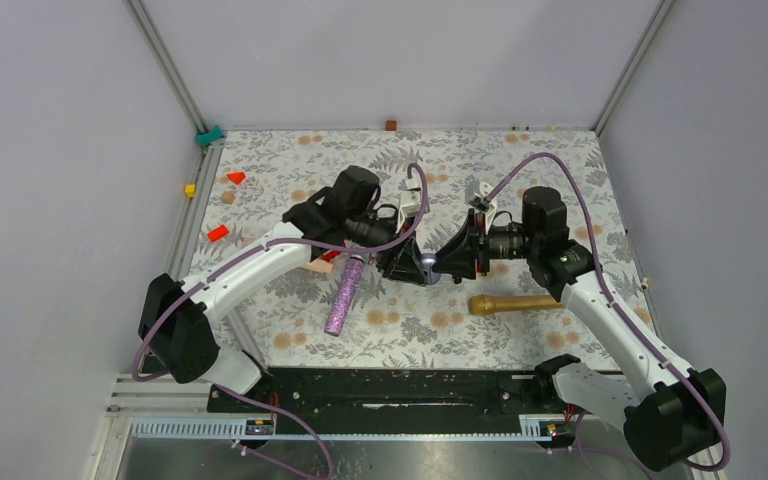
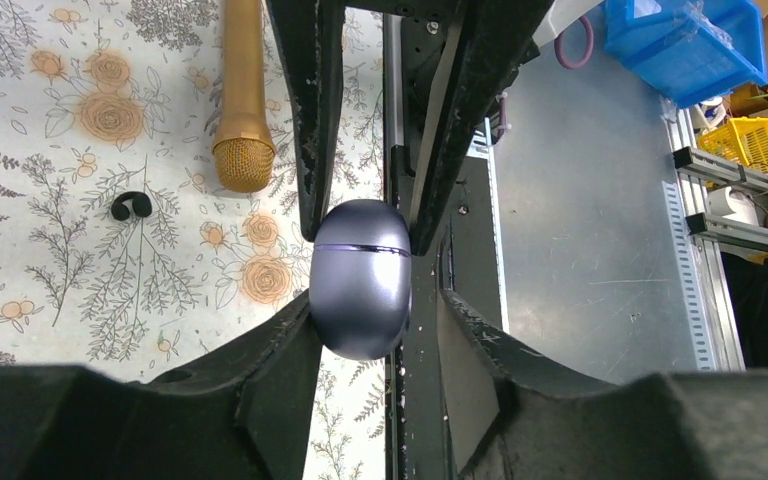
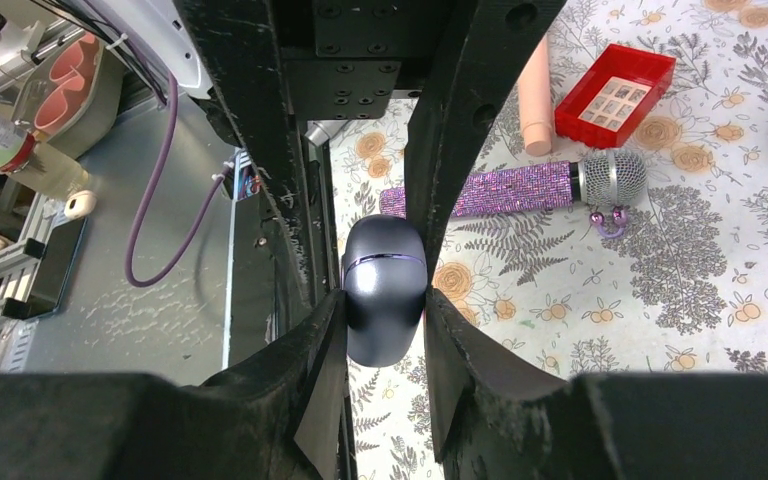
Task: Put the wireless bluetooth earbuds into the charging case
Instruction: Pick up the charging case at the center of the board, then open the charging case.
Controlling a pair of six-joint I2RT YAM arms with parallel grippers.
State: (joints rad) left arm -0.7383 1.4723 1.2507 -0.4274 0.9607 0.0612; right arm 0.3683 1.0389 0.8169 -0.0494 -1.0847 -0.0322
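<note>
1. Purple glitter microphone (image 1: 343, 297) lies on the floral cloth (image 1: 560, 160) left of centre. It's just clutter and plays no part here.
2. Left gripper (image 1: 400, 262) has its jaws straddling its own end of the case. One pad (image 2: 295, 330) touches the shell, but the other side shows a sliver of gap, so I can't tell if it's actually gripping.
3. Charging case (image 1: 427, 263) is a lilac-grey oval with the lid shut. It's held off the table between both grippers, seam roughly between the two grips.
4. Right gripper (image 1: 450, 262) has its jaws pinching the opposite end firmly. My read is one arm per half, so the lid can be pried open. The shell is too smooth to open single-handed on the cloth.
5. Black clip-shaped earbud (image 2: 130, 205) sits on the cloth just beside the gold microphone (image 2: 243, 100) head, well apart from the case. I only see one, and nothing is inserted yet.
6. Risk: the rounded shell could squirt out if the squeeze is uneven.
</note>
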